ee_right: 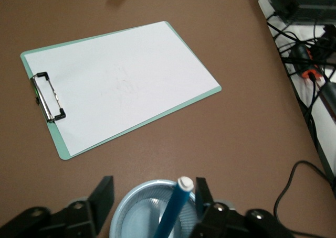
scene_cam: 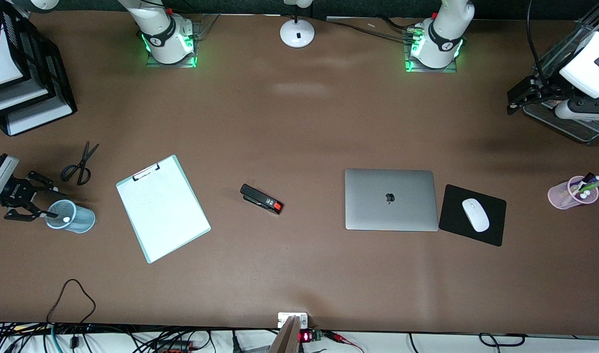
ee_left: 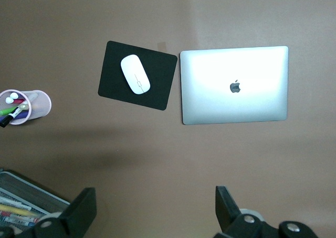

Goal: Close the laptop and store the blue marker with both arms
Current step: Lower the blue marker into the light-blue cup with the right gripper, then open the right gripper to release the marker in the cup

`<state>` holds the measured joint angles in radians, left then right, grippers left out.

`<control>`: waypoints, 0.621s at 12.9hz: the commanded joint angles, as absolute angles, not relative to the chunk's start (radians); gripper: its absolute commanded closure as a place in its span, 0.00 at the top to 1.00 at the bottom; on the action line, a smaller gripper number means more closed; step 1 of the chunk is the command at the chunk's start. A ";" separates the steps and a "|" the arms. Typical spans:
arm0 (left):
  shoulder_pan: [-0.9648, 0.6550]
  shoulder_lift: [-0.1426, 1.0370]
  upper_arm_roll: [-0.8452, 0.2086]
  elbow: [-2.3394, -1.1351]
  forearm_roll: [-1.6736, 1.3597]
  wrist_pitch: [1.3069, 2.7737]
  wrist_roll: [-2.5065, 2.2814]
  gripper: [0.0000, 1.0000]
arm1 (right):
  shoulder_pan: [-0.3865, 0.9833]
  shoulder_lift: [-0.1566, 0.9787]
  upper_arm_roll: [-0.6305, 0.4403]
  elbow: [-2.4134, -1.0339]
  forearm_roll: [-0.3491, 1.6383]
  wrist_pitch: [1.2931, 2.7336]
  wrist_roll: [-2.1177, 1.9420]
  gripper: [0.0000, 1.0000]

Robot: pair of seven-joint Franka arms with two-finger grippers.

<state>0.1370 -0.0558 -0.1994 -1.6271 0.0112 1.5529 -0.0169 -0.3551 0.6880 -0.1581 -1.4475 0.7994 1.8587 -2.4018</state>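
The laptop (scene_cam: 390,199) lies closed on the table, lid up with the dark logo showing; it also shows in the left wrist view (ee_left: 234,84). The blue marker (ee_right: 173,212) stands tilted, white end up, inside a light-blue mesh cup (scene_cam: 76,218) at the right arm's end of the table. My right gripper (scene_cam: 40,199) is open, its fingers either side of the cup's rim (ee_right: 137,192), the marker close beside one finger (ee_right: 202,192). My left gripper (scene_cam: 517,98) is open and empty, high over bare table at the left arm's end (ee_left: 155,206).
A clipboard (scene_cam: 162,208) with white paper and a black stapler (scene_cam: 261,198) lie between cup and laptop, scissors near the cup. A white mouse (scene_cam: 475,214) sits on a black pad beside the laptop. A pink cup (scene_cam: 571,192) of pens, mesh trays (scene_cam: 569,125) and stacked trays (scene_cam: 24,88) stand at the ends.
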 commanded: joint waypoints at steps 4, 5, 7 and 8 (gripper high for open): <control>0.149 -0.064 -0.204 -1.631 -0.003 1.548 -0.006 1.00 | -0.279 0.516 -0.143 -1.489 0.640 1.853 -1.882 1.00; 0.149 -0.063 -0.204 -1.631 -0.002 1.548 -0.006 1.00 | -0.256 0.477 -0.143 -1.514 0.609 1.852 -1.771 1.00; 0.147 -0.061 -0.206 -1.631 -0.002 1.548 -0.006 1.00 | -0.212 0.411 -0.143 -1.548 0.540 1.848 -1.550 1.00; 0.147 -0.061 -0.204 -1.631 -0.002 1.549 -0.006 1.00 | -0.187 0.393 -0.143 -1.549 0.510 1.845 -1.463 1.00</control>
